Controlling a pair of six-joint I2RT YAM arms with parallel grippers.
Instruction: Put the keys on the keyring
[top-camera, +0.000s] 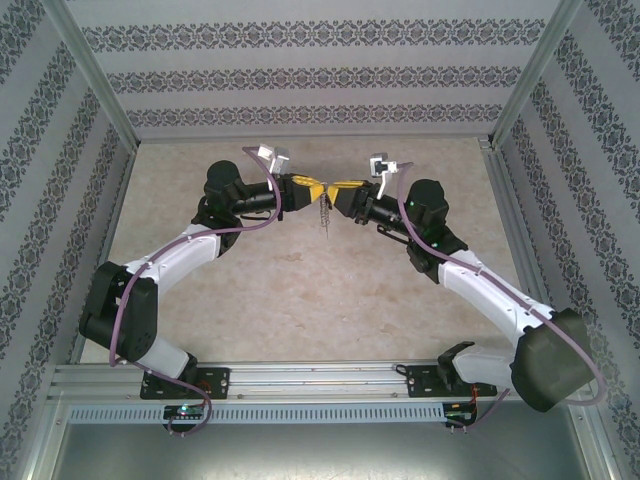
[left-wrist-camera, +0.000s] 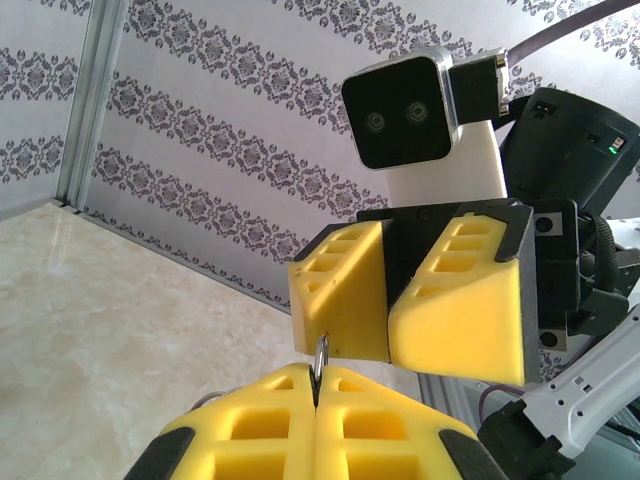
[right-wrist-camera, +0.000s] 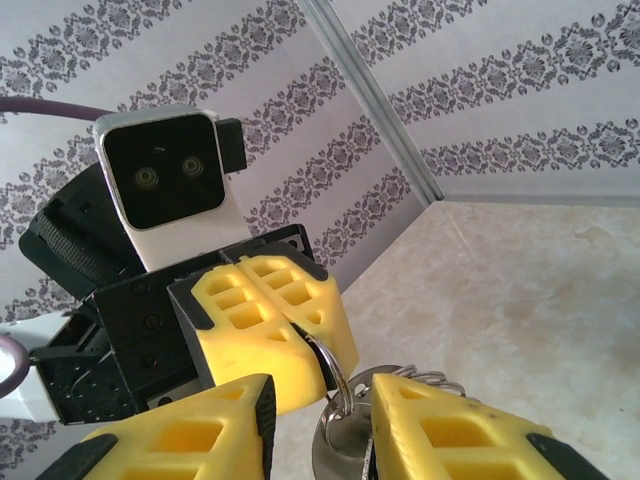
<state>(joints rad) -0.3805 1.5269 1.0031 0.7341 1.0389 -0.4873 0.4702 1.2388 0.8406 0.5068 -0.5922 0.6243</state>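
Note:
My left gripper (top-camera: 318, 188) and right gripper (top-camera: 341, 187) meet tip to tip in mid-air over the table's far middle. The left gripper (left-wrist-camera: 316, 385) is shut on the keyring (left-wrist-camera: 320, 356), a thin metal ring poking out edge-on from between its pads. In the right wrist view the keyring (right-wrist-camera: 339, 372) curves out of the left gripper (right-wrist-camera: 318, 348) and runs through the hole in a silver round-headed key (right-wrist-camera: 335, 447). That key hangs in the gap of my open right gripper (right-wrist-camera: 320, 402), close to its right-hand finger. A jagged metal piece (top-camera: 322, 216) dangles below the tips.
A coiled wire spring (right-wrist-camera: 425, 379) lies just behind the key, by the right finger. The beige table (top-camera: 300, 290) spreads below both arms. Patterned walls and metal corner posts (top-camera: 95, 75) close in the back and sides.

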